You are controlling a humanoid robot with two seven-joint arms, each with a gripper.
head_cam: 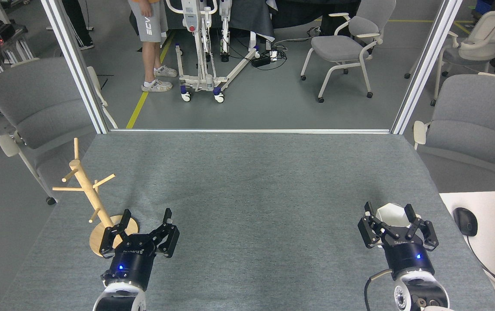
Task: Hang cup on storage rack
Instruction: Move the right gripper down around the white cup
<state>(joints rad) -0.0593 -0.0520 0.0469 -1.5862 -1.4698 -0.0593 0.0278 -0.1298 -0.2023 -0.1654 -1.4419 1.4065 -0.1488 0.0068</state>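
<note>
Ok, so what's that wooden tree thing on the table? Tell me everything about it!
The storage rack is a mug tree of pale, bare wood. It has a round disc base, one central post and several thin pegs angling outward. No peg holds anything. It stands on the grey table near the left edge, looking tilted from this view. The left gripper, open, is just in front of the base and hides part of it; whether it touches the base cannot be told.
</note>
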